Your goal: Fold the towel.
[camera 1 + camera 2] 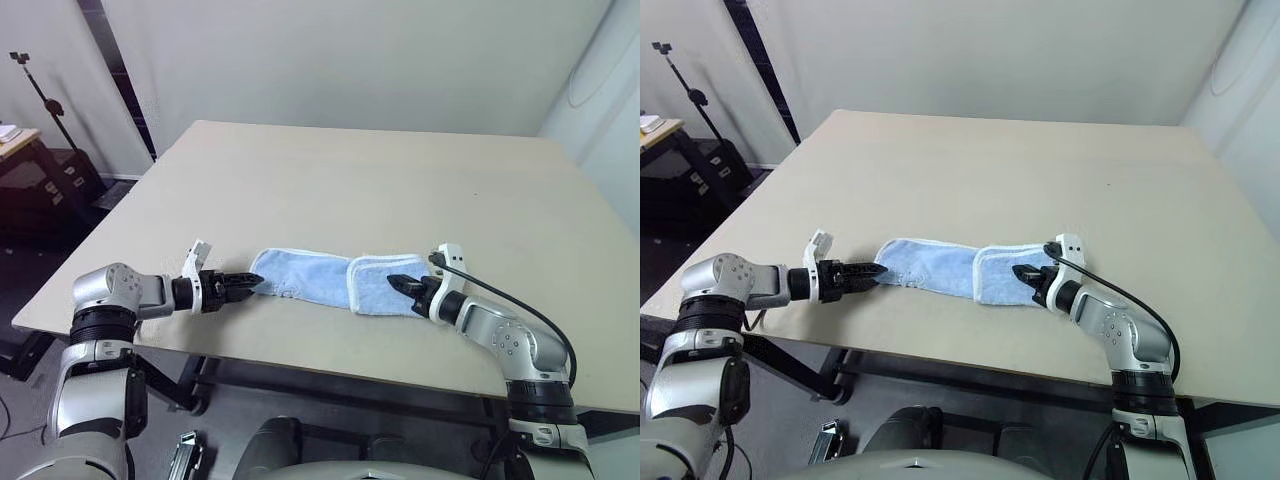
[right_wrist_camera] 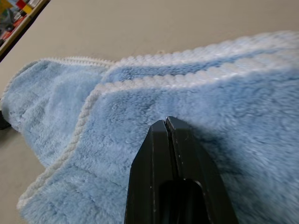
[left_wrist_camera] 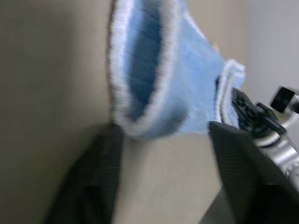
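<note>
Towel lies as a narrow strip near the desk's front edge, its right end already lapped over. Left hand sits at the left end, fingers parted to either side of the white-bordered corner, apparently about to pinch it, though the wrist view is blurred. Right hand rests closed, tips pressed onto the folded end. Next, the left must close on that corner and carry it across. A tripod and a cabinet stand well off the desk; nothing obstructs.

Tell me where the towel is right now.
In the left eye view the towel lies near the table's front edge, stretched between the left end effector at one end and the right end effector at its folded end.
</note>
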